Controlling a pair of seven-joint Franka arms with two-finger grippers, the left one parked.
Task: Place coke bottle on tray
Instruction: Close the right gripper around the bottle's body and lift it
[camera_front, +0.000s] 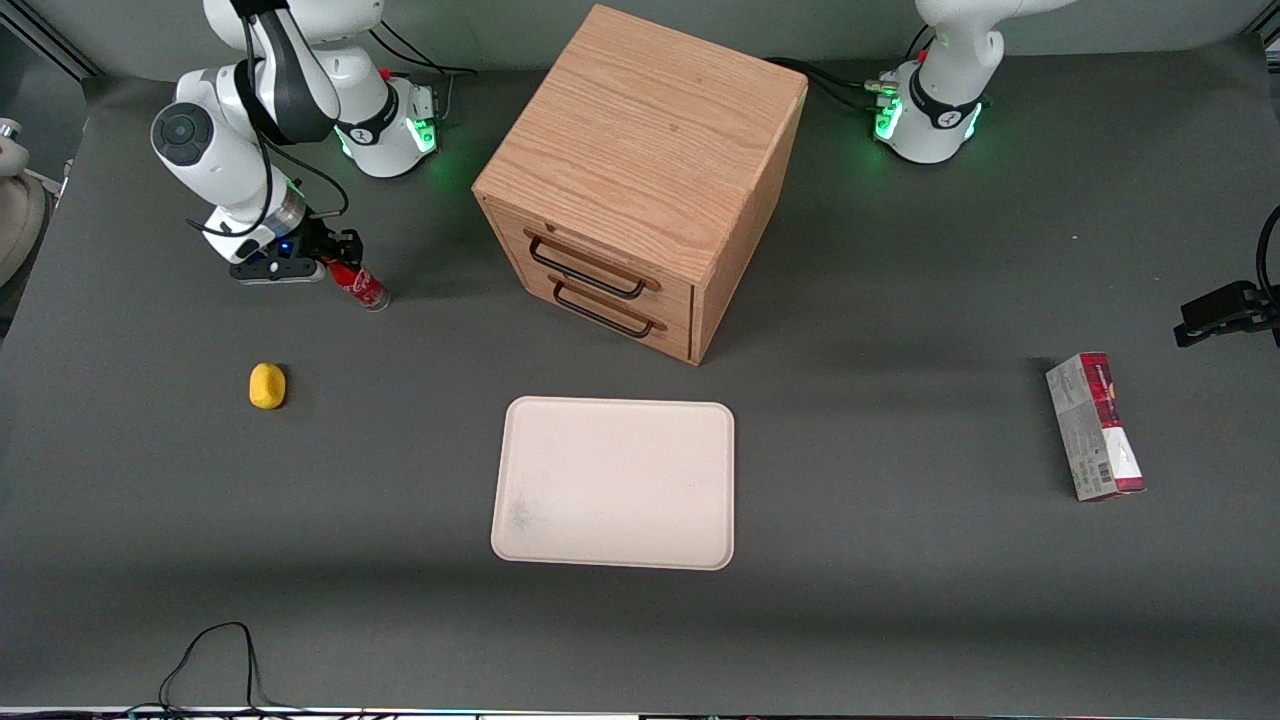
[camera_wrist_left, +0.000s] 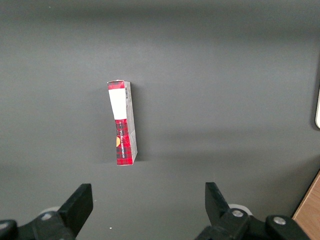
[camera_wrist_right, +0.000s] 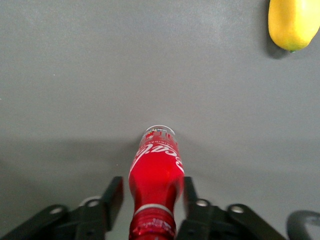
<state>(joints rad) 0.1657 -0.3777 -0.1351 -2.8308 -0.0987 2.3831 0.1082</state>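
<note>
You have even, soft light from above on the dark surface (camera_front: 900, 620), with no strong glare. The wooden cabinet (camera_front: 640, 170) throws a soft shadow toward the parked arm's end, and a broad faint shadow band lies near the front edge. Green lamps glow at both arm bases. In the right wrist view the bottle (camera_wrist_right: 156, 185) between the fingers of the hand (camera_wrist_right: 150, 202) has small bright highlights, and its shadow is blurred.

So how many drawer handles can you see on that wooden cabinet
2. Upper handle and lower handle, stacked on the cabinet front, facing the tray. No others visible. The gripper is toward the working arm's end, closing on the coke bottle.
</note>
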